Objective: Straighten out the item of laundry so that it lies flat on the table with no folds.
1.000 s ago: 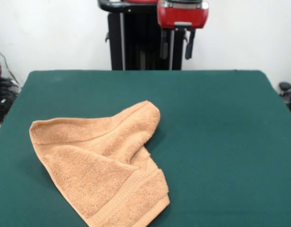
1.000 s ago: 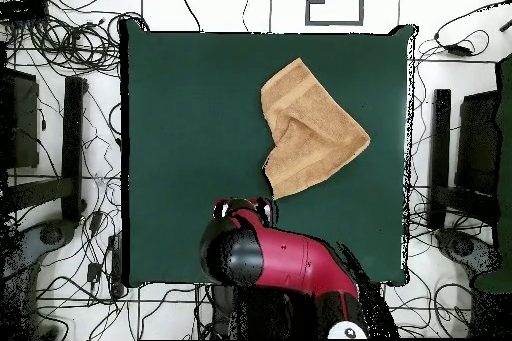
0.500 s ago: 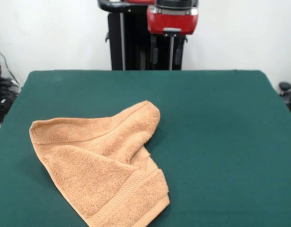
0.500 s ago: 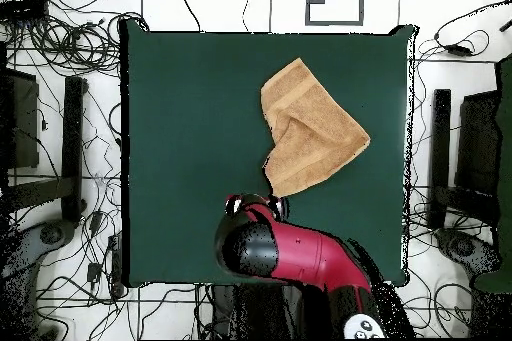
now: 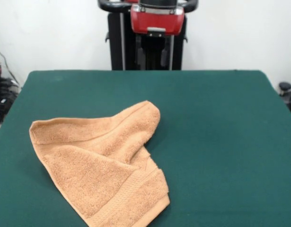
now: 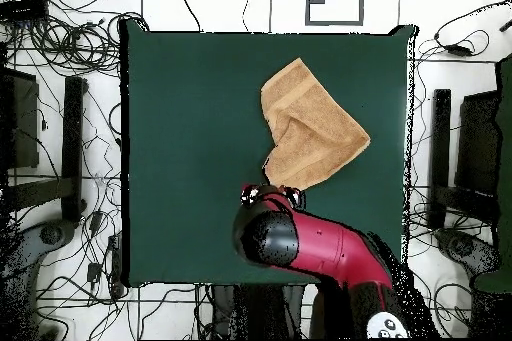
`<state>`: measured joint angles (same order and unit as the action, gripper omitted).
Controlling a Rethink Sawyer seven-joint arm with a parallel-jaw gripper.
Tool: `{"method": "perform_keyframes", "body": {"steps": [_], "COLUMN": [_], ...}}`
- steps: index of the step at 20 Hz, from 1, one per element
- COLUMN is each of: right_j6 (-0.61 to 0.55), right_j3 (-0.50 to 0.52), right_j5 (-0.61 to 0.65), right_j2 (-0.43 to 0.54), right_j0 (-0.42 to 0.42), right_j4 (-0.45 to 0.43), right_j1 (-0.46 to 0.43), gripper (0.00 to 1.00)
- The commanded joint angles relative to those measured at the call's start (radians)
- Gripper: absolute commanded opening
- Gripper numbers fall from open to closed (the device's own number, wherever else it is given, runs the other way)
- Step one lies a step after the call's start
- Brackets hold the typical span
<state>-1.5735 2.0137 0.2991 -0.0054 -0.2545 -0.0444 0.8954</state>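
The terry towel lies rumpled on the green counter, off to the left half in the front view and stopping short of the near edge. It is not flat: one corner is folded over the middle, making a rounded hump that points toward the far side, and a thick layered flap with a woven border band sits at the near corner. From overhead the towel shows as a bent, roughly diamond shape with a diagonal crease across it, its lowest tip pointing at the robot.

The red and black arm reaches in over the counter's edge, and the claw hangs just beside that towel tip, seemingly above it rather than touching. In the front view the claw is high over the counter, inside its far edge. Its fingers are apart.

Cables litter the white floor around the counter.
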Motion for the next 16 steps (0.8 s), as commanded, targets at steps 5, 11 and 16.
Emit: {"method": "perform_keyframes", "body": {"steps": [5,11,16], "right_j6": [-0.050,-0.046,-0.081], "right_j3": [-0.070,-0.079,-0.084], "right_j5": [0.115,0.096,0.101], "right_j2": [0.042,0.051,0.035], "right_j0": [-0.008,-0.028,-0.046], "right_j4": [-0.050,-0.054,-0.025], "right_j1": [-0.041,-0.069,-0.079], "gripper": [1.00,1.00,1.00]}}
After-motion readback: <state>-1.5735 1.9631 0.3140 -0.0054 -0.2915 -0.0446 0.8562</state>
